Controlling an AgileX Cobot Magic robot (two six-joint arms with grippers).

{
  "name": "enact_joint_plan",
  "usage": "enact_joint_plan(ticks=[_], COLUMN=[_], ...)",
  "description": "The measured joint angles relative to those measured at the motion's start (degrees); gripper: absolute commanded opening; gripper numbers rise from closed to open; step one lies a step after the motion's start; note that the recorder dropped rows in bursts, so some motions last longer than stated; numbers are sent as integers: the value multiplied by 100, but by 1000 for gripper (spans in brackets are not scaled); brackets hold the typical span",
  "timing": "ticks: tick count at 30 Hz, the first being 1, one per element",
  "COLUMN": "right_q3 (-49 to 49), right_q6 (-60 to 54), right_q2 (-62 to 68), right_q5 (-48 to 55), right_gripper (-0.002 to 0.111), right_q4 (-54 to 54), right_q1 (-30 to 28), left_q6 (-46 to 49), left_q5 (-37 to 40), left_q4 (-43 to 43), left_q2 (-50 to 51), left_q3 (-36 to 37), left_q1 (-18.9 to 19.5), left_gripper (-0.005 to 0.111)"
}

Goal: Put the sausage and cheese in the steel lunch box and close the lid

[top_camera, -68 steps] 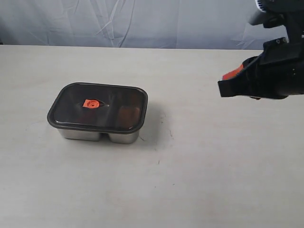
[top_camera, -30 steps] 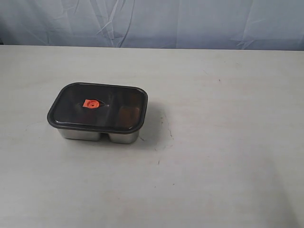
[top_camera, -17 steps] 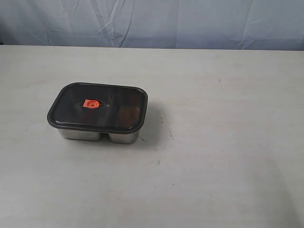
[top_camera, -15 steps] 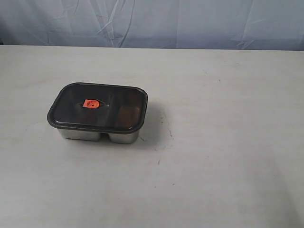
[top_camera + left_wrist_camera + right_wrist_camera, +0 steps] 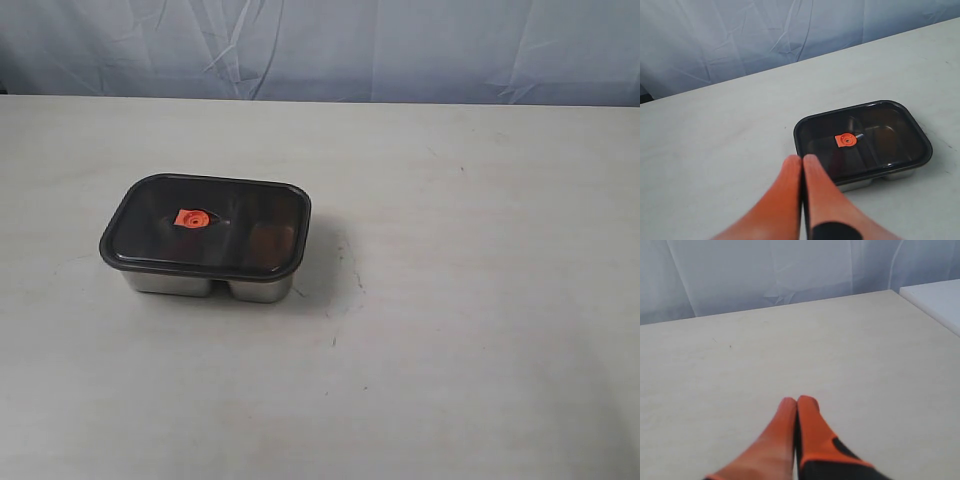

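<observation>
- Pale beige table (image 5: 450, 300) with a wrinkly blue-grey cloth backdrop (image 5: 320, 45) hanging behind it, that's the whole setup.
- My left gripper (image 5: 801, 160): the two orange fingers (image 5: 785, 190) are pressed flat together with no gap between them and nothing pinched. It's up off the table, pointing toward the near edge of the box, and it isn't touching anything.
- My right gripper (image 5: 798, 401): same deal, with the orange fingers (image 5: 812, 430) closed tight against each other and empty. Only bare tabletop is in front of it, plus a white surface (image 5: 940, 300) off at the table's far corner in that wrist view.
- The steel lunch box (image 5: 250, 288) sits on the left half of the table in the exterior view, flat on the surface.
- The dark smoky lid (image 5: 230, 240) sits level on top of the box and covers the whole rim, with its little orange tab (image 5: 189, 218) facing up.
- Inside is hard to make out through the tint. I can see a dull brownish patch (image 5: 268, 240) at the box's right end, but I can't tell if that's the sausage or the cheese.
</observation>
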Motion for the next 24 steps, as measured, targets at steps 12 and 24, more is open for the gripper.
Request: enact_joint_plan(ticks=[12, 24], right_q3=[0, 0], right_q6=[22, 22], right_q2=[-114, -114], right_q5=[68, 76], right_gripper=[-1, -1], right_q4=[0, 0], right_q1=[-23, -23], left_q6=[0, 0], left_q5=[0, -33], left_q4=[0, 0], left_q2=[0, 0], left_q3=[0, 47], left_q1=[0, 0], left_gripper=[0, 0])
